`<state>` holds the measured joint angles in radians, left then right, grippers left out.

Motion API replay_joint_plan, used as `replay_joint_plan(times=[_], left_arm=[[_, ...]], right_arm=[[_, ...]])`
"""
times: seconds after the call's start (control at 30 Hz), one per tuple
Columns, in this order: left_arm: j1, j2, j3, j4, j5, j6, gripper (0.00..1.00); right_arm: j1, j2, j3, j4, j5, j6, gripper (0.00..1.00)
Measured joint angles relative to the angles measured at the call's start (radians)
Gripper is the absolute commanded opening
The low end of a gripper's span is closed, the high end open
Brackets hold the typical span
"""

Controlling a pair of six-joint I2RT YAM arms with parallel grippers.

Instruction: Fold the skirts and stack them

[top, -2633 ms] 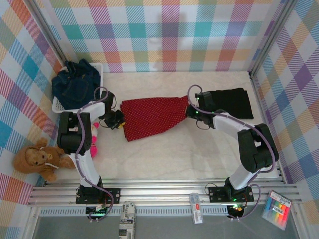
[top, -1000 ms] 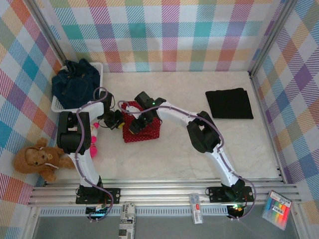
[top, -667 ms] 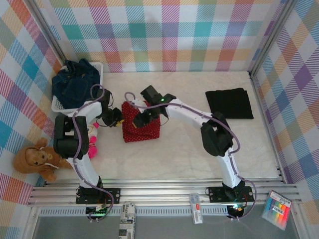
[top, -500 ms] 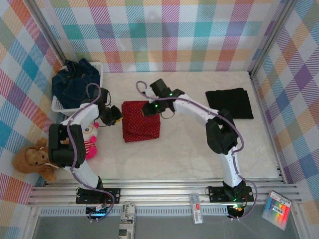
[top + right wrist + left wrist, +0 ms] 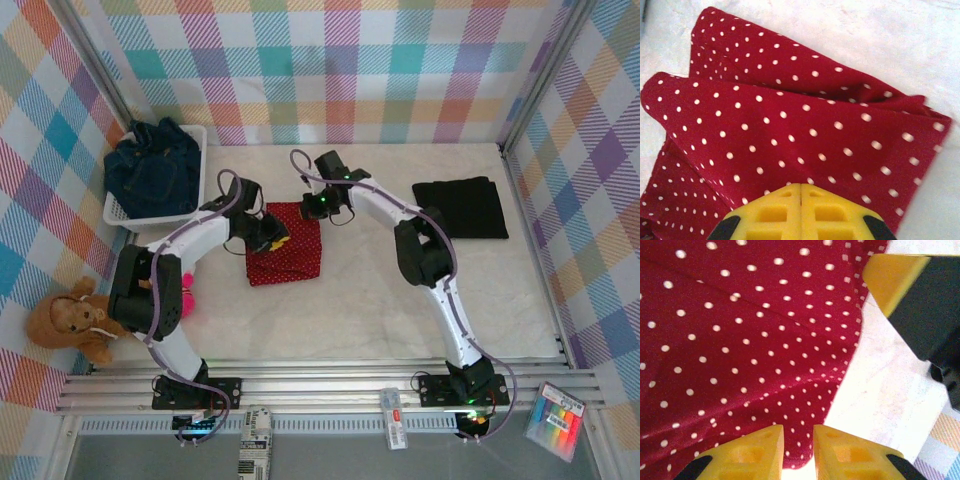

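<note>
Worktop (image 5: 380, 290) carries the folded red skirt (image 5: 290, 255) left of centre and a folded black skirt (image 5: 462, 207) at far right; denim skirts (image 5: 155, 175) fill the basket (image 5: 140, 217). Left fingers (image 5: 747, 455) stand narrowly apart over the red skirt's edge; right fingers (image 5: 775, 212) are pressed together above it.

Pastel plaid walls (image 5: 330, 70) enclose a pale, perhaps marbled tabletop (image 5: 350, 300).

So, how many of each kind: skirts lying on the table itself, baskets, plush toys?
Skirts on table: 2, red white-dotted cloth skirt, plain black cloth skirt
White plastic mesh basket: 1
Plush toys: 2, brown plush bear, pink plush toy
Total: 5
</note>
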<state>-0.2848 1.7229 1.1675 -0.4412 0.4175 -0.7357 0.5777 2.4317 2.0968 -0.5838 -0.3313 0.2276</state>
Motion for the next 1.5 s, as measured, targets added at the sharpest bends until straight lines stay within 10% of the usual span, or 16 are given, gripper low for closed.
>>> replay_joint_plan(times=[0.3,0.57,0.7,0.87,1.0,1.5], left_arm=[[0.1,0.057,-0.117,0.007,-0.089,0.005,0.22],[0.076,0.151,0.034,-0.079,-0.129,0.143,0.25],[0.012,0.254,0.202,-0.135,-0.159,0.22,0.29],[-0.033,0.267,0.319,-0.151,-0.159,0.278,0.56],[-0.029,0.188,0.32,-0.164,-0.185,0.289,0.68],[0.079,-0.007,0.0,-0.073,-0.153,0.152,0.58]], right_arm=[[-0.001,0.073,0.066,-0.099,0.061,0.08,0.0],[-0.002,-0.247,-0.511,0.082,0.028,0.297,0.01],[0.024,-0.419,-0.814,0.261,-0.019,0.511,0.16],[0.068,-0.583,-0.974,0.394,0.036,0.637,0.38],[0.021,-0.665,-0.959,0.443,0.078,0.587,0.45],[-0.105,-0.346,-0.607,0.353,-0.136,-0.01,0.59]])
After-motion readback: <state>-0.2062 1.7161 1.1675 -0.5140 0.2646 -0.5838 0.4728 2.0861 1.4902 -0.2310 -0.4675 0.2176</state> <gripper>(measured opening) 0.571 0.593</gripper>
